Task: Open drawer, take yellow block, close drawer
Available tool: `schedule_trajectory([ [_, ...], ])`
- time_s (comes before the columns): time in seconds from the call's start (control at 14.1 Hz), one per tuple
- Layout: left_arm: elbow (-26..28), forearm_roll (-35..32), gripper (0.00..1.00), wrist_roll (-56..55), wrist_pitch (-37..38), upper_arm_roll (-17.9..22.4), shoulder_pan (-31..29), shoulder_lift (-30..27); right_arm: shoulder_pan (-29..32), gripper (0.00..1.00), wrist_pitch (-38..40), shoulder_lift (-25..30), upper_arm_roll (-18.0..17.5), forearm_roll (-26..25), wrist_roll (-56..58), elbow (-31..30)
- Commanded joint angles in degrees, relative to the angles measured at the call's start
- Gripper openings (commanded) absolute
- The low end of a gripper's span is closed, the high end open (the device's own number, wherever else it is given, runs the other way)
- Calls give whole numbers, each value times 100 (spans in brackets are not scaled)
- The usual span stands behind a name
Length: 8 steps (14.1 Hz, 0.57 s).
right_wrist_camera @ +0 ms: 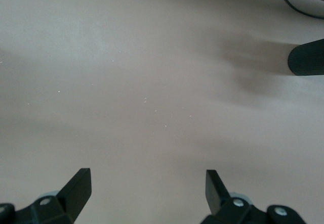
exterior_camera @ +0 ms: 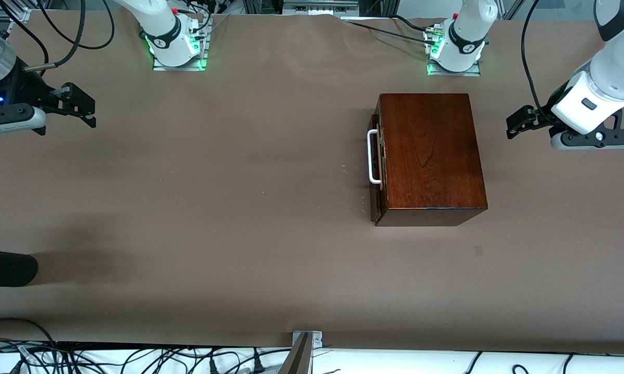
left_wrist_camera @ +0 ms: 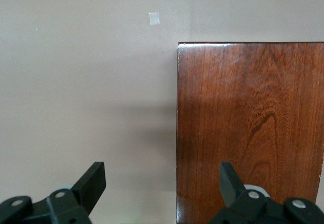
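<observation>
Drawer shut in the wooden box toward the left arm's end of the table, white handle untouched, while left gripper and right gripper both hover wide open, empty, the left at the box's edge, the right over bare tabletop.

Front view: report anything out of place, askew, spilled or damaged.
Nothing spilled or damaged. The glossy reddish-brown wooden box sits slightly askew on the brown table, its drawer with the white bar handle shut. No yellow block shows. Left gripper and right gripper wait open.
</observation>
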<state>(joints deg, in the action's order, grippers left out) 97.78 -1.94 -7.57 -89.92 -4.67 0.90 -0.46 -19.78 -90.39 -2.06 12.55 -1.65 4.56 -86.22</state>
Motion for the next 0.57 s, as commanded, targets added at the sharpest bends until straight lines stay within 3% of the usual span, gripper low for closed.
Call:
schedule_trajectory([
  [0.0,-198,36,100,10,151,-78,33,107,1,100,100,13,2,15,-34,71],
  [0.5,-268,36,100,28,159,-105,33,151,1,100,100,4,2,15,-34,71],
])
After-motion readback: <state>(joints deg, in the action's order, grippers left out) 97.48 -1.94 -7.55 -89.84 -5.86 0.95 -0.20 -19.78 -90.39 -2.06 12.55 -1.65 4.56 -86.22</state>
